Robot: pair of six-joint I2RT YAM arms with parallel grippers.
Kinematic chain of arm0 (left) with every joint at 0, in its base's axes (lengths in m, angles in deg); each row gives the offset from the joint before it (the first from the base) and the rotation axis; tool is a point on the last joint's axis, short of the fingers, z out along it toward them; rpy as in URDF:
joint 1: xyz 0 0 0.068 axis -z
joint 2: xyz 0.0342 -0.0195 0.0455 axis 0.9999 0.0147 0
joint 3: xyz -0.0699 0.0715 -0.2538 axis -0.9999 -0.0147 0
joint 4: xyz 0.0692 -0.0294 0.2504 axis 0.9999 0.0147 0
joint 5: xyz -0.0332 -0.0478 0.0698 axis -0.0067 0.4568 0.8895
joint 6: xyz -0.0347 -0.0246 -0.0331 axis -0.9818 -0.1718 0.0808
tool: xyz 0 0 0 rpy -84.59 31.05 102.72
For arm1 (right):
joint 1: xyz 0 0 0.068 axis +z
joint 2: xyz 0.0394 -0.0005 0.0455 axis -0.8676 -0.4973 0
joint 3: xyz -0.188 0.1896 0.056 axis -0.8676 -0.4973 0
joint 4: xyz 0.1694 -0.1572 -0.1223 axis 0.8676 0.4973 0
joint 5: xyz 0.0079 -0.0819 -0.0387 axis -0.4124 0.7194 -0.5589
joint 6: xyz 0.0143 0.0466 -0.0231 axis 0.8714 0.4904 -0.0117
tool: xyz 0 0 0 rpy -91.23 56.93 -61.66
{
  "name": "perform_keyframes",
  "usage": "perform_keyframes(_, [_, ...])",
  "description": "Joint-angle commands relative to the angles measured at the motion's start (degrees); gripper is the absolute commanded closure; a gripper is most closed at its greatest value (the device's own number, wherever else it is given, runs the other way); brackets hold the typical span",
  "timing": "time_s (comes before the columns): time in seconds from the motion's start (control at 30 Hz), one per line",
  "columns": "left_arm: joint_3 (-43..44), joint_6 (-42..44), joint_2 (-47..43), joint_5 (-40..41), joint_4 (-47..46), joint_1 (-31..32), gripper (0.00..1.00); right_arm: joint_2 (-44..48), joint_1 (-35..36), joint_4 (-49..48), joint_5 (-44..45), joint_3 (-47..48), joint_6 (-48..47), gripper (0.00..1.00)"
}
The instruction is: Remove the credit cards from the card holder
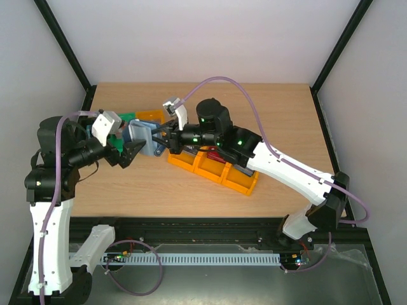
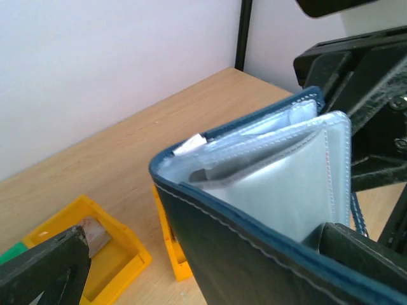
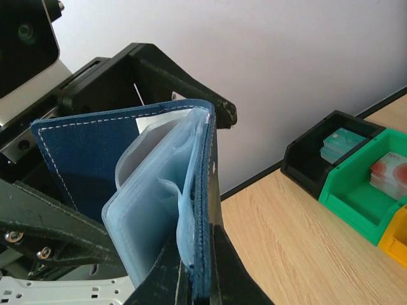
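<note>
Above the wooden counter [image 1: 191, 190], had the right hand [image 1: 163, 140] clamped tight on the part-open holder [image 1: 144, 136], raised off the surface. Had the left hand [image 1: 127, 154] spread wide about its other end, one finger clearly not touching. Showed a white card [image 2: 189, 145] corner in a pocket.

This is a robotics lab test cell. A wooden table [image 1: 191, 190] is boxed in by plain white panels [image 1: 191, 38] on black frame posts [image 1: 63, 44]. Two white-and-black robot arms, the left arm [image 1: 48, 216] and the right arm [image 1: 286, 168], are mounted on a dark rail [image 1: 191, 223] along the near edge. Purple cabling [image 1: 235, 86] loops over them, and a slotted white cable duct [image 1: 210, 259] lies just nearer. Small plastic sorting bins [image 3: 362, 197] stand from the left to the middle of the table.
</note>
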Motion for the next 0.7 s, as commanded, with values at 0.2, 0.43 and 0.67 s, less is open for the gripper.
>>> perform_keyframes(0.2, [-3.4,-2.2,-0.4,5.1,-3.4,-0.2,0.03,0.0,1.2,-0.7,-2.9,2.7,-1.0,0.98])
perform_keyframes(0.43, [-2.8,-0.5,-0.7,0.1,-1.5,-0.3,0.27,0.9,1.5,-0.1,-12.3,4.1,-5.3,0.98])
perform_keyframes(0.67, [-2.5,1.6,-1.3,-9.7,1.4,-0.9,0.9,1.6,0.0,-0.3,-15.7,3.7,-7.0,0.99])
